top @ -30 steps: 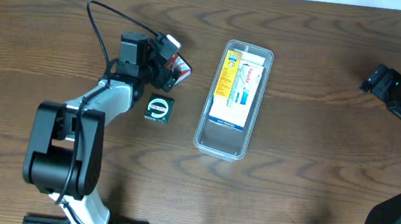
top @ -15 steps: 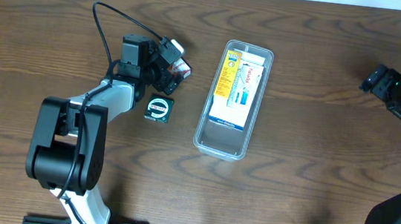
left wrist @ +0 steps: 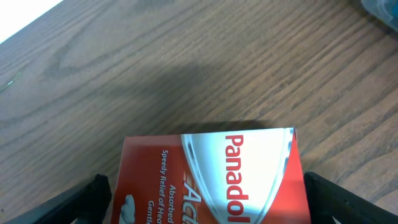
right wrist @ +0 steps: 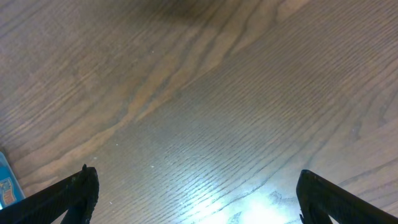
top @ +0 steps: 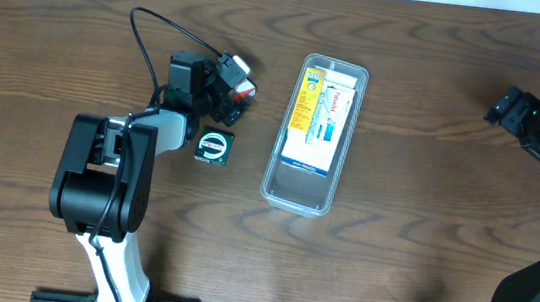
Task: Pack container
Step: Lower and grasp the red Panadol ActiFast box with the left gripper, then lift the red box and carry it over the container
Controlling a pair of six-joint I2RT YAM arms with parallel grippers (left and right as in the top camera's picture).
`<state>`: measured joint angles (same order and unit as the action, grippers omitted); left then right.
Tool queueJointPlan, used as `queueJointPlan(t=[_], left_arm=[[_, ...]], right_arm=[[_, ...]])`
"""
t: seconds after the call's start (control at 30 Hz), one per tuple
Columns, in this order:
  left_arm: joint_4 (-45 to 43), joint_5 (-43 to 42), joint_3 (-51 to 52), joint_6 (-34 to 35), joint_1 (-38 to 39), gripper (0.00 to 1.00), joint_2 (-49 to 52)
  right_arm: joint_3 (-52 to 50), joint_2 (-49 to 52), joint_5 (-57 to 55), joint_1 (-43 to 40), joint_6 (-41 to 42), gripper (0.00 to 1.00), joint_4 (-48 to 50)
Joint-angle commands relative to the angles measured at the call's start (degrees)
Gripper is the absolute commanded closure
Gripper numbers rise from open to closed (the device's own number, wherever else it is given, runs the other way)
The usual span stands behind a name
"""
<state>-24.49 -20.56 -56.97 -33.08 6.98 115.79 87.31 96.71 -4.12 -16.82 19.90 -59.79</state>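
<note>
The left gripper (top: 235, 89) stands spread wide, a red medicine box (left wrist: 211, 180) between its fingers (no finger visibly pressing it). A small black box (top: 214, 146) lies just beside it, back toward the arm. The container (top: 295, 200), with flat packs (top: 320, 116) inside, sits near, ahead of its fingertips. The right gripper (top: 502, 105), also spread, grasps nothing above the table (right wrist: 199, 93), well apart from the container.

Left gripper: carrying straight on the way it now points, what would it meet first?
The left gripper would likely meet the red Panadol box first, lying on the table between its open fingers; the gap is unclear.
</note>
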Motion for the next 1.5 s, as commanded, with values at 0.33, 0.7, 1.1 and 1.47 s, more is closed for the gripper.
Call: queueJointPlan(t=[0.33, 0.7, 1.1, 1.47], left_arm=[[-0.04, 0.68, -0.17, -0.44, -1.40, 0.02, 2.82], [0.17, 0.66, -0.17, 11.85, -1.42, 0.02, 3.30], [-0.07, 0.63, -0.17, 21.68, -1.40, 0.02, 3.28], [-0.26, 0.46, -0.17, 23.58, -1.40, 0.05, 3.28]], right_arm=[[0.20, -0.02, -0.39, -0.26, 0.39, 0.01, 0.00], [0.20, -0.02, -0.39, -0.26, 0.39, 0.01, 0.00], [0.20, -0.02, -0.39, -0.26, 0.39, 0.01, 0.00], [0.20, -0.02, -0.39, -0.26, 0.39, 0.01, 0.00]])
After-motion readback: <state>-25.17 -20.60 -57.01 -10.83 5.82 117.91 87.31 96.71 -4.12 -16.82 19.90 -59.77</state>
